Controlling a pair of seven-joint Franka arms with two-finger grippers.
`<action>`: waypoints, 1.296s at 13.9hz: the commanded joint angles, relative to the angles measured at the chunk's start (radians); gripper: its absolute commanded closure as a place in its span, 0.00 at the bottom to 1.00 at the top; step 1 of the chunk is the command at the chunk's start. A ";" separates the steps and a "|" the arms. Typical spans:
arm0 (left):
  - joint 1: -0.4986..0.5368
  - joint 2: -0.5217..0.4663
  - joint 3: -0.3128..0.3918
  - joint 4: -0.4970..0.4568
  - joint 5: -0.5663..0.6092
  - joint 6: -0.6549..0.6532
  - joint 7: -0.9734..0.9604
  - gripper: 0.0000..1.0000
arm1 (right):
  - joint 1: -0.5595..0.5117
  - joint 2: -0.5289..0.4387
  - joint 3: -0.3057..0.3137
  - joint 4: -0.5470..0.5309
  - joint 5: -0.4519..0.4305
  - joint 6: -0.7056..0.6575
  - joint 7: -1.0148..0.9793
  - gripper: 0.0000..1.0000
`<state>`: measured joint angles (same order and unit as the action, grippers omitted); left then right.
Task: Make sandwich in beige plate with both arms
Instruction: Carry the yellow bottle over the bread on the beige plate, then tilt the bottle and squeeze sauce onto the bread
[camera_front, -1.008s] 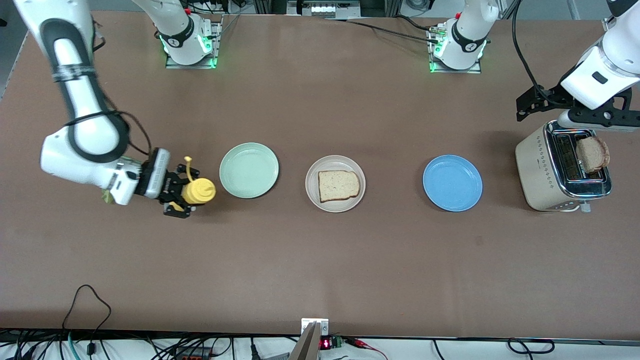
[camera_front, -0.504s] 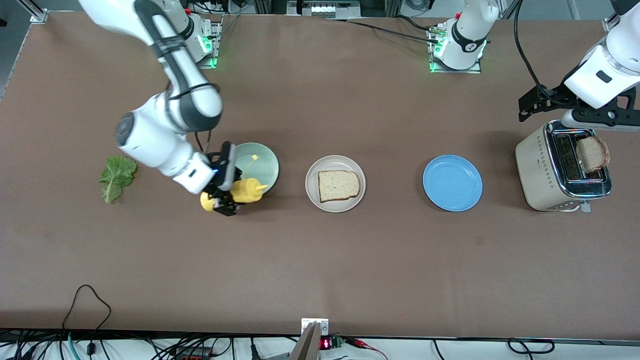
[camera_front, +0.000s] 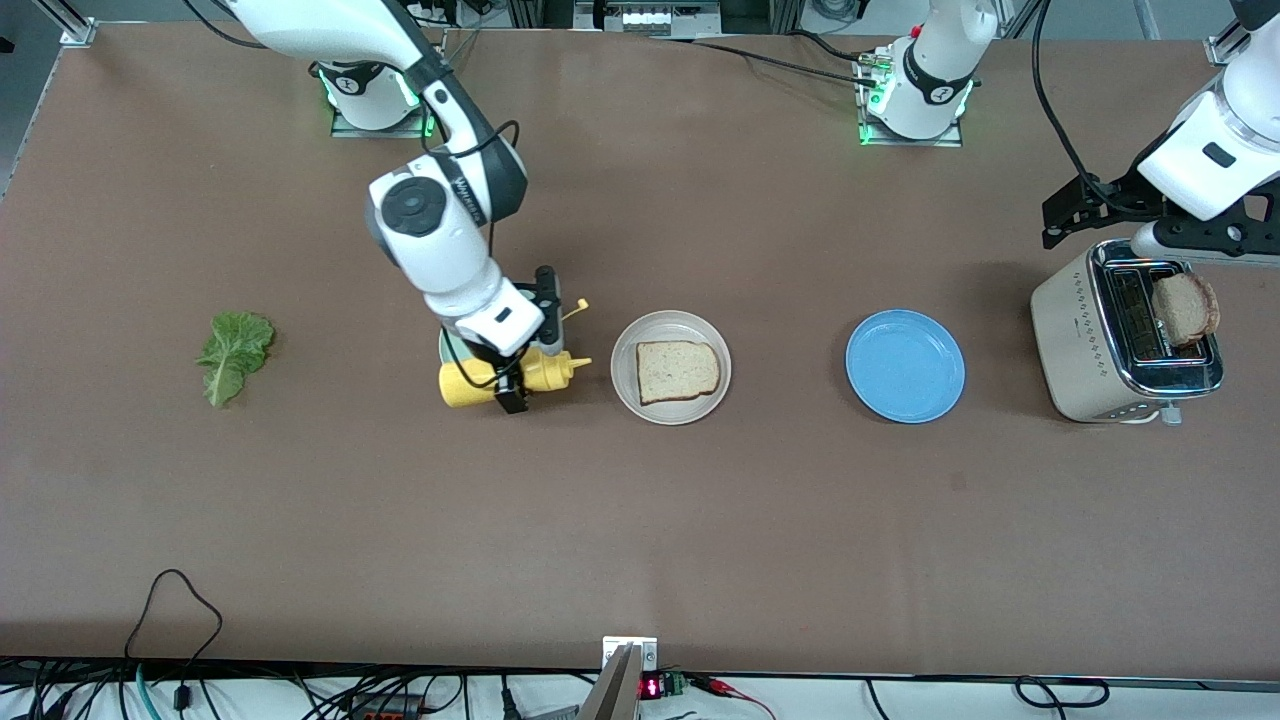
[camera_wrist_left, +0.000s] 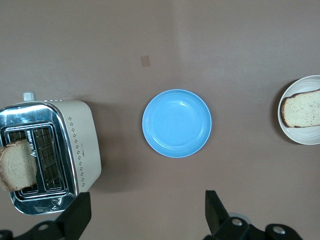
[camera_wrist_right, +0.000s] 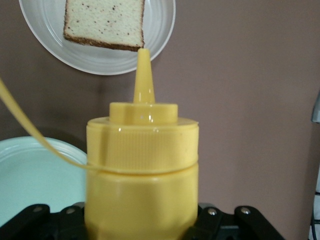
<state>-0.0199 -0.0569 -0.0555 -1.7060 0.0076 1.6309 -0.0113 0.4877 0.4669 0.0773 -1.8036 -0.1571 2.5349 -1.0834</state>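
A brown table (camera_front: 640, 520) carries a row of things: a lettuce leaf (camera_front: 232, 354) at the right arm's end, then a mint plate (camera_front: 447, 350), a beige plate (camera_front: 625, 392) and a blue plate (camera_front: 905, 366). A toaster (camera_front: 1085, 340) stands at the left arm's end.

Right hand (camera_front: 508, 385) with its yellow squeeze bottle (camera_front: 515, 375) crowds the round beige plate (camera_front: 627, 391); bare brown tabletop (camera_front: 640, 530) lies open nearer the camera; cream toaster (camera_front: 1085, 345) blocks the left arm's end.
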 joint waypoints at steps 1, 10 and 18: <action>-0.008 0.028 0.005 0.035 -0.006 -0.008 0.022 0.00 | 0.061 0.058 -0.014 0.147 -0.135 -0.147 0.118 0.79; -0.005 0.028 0.006 0.035 -0.009 -0.034 0.024 0.00 | 0.287 0.200 -0.016 0.420 -0.536 -0.591 0.408 0.80; -0.005 0.028 0.006 0.037 -0.011 -0.034 0.024 0.00 | 0.391 0.401 -0.054 0.553 -0.659 -0.647 0.536 0.79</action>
<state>-0.0200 -0.0422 -0.0556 -1.7008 0.0074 1.6228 -0.0108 0.8352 0.8194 0.0568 -1.3148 -0.7848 1.9232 -0.5798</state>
